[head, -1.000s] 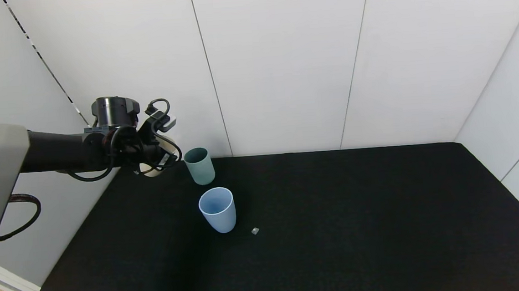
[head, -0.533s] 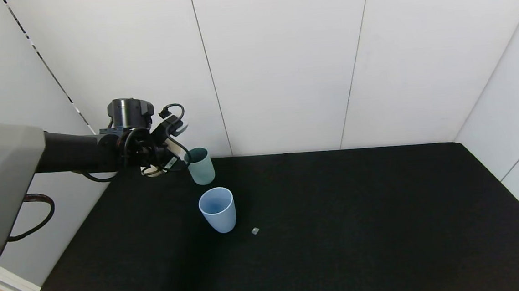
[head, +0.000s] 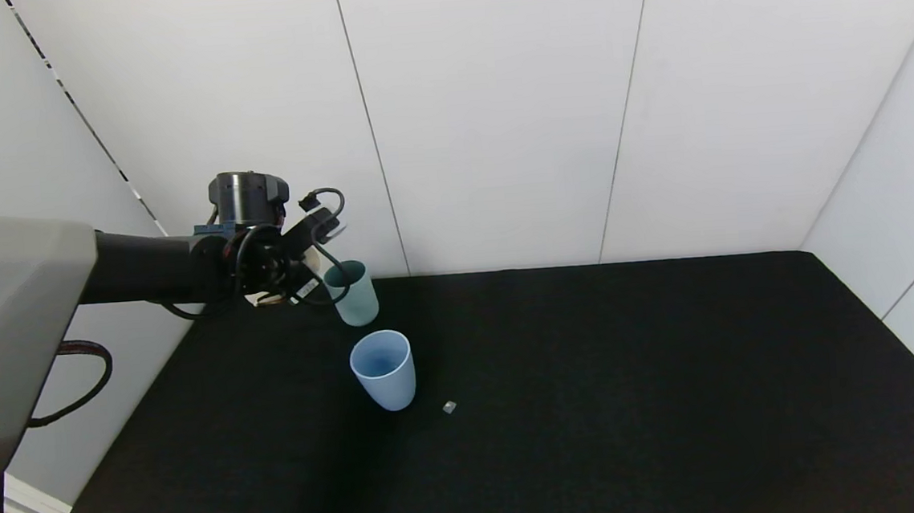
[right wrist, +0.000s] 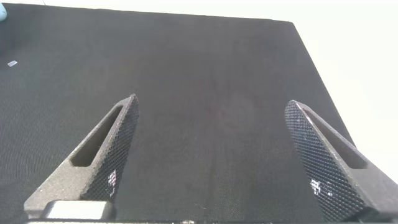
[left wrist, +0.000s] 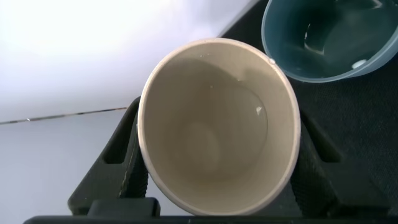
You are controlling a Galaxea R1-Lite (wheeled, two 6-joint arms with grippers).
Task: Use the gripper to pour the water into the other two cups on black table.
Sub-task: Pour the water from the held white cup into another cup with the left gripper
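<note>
My left gripper (left wrist: 217, 152) is shut on a cream-beige cup (left wrist: 217, 124), held tilted in the air at the back left of the black table (head: 596, 400). The cup's rim (head: 314, 258) leans toward the teal green cup (head: 353, 294), whose open mouth (left wrist: 329, 37) sits just past the cream rim and holds some water. A little water lies low inside the cream cup. The light blue cup (head: 384, 370) stands upright in front of the teal one. My right gripper (right wrist: 211, 155) hangs open over bare table, outside the head view.
A tiny pale scrap (head: 449, 407) lies on the table just right of the blue cup. White wall panels (head: 495, 117) close off the back and both sides. The table's left edge runs below my left arm.
My left arm has carried the cream cup a little to the right, its rim still beside the teal cup's mouth. Both standing cups stayed put.
</note>
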